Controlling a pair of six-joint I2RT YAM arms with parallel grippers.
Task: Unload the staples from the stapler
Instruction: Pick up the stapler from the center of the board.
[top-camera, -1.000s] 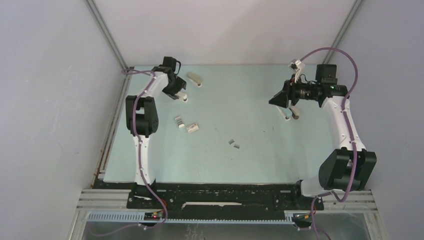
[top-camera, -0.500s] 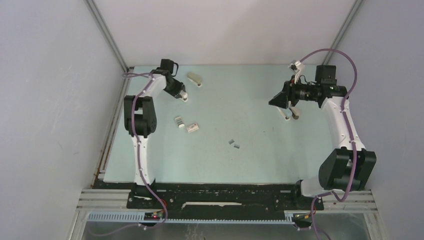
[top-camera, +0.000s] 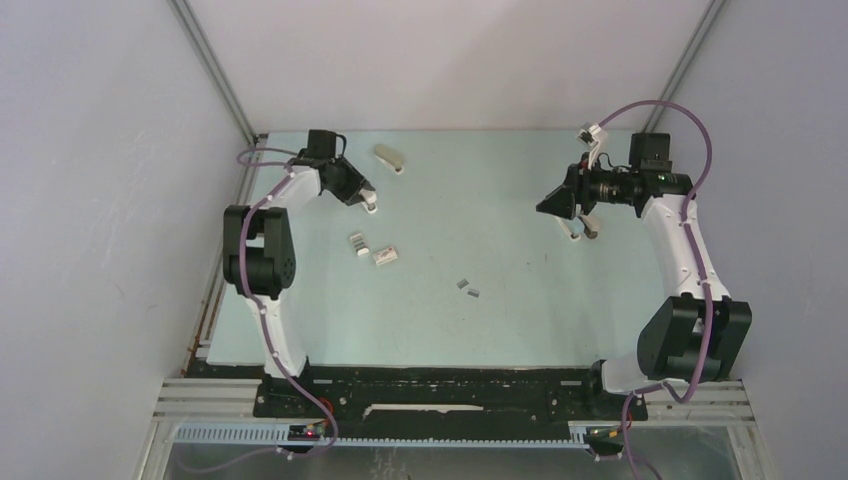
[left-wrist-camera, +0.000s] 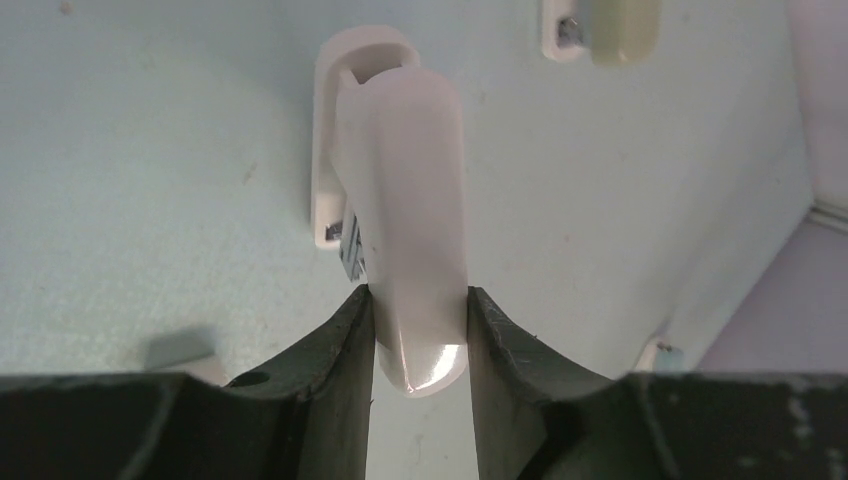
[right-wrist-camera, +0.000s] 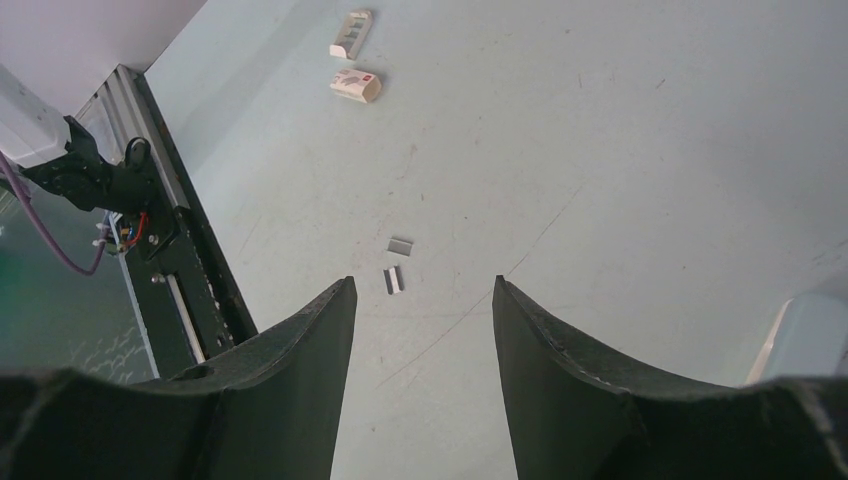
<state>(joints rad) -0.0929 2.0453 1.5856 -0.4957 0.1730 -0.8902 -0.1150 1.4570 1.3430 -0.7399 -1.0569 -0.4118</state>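
A white stapler (left-wrist-camera: 400, 190) is held just above the pale green table at the back left, its top arm raised off its base. My left gripper (left-wrist-camera: 420, 295) is shut on the near end of that arm; a bit of grey metal (left-wrist-camera: 350, 248) shows under it. In the top view this gripper (top-camera: 362, 192) sits over the stapler (top-camera: 369, 203). Two small silvery staples (top-camera: 467, 288) lie loose mid-table, also seen as staples (right-wrist-camera: 397, 265) in the right wrist view. My right gripper (right-wrist-camera: 420, 285) hangs open and empty above the table; from above, the gripper (top-camera: 545, 203) is at the right.
A beige stapler (top-camera: 391, 160) lies at the back, right of my left gripper. Another white stapler (top-camera: 577, 229) lies under my right arm. Two small white boxes (top-camera: 371, 250) sit left of centre. Side walls stand close to both arms.
My left gripper has closed on the white stapler's top arm, and the left arm's elbow has swung out to the left. The right arm has not moved.
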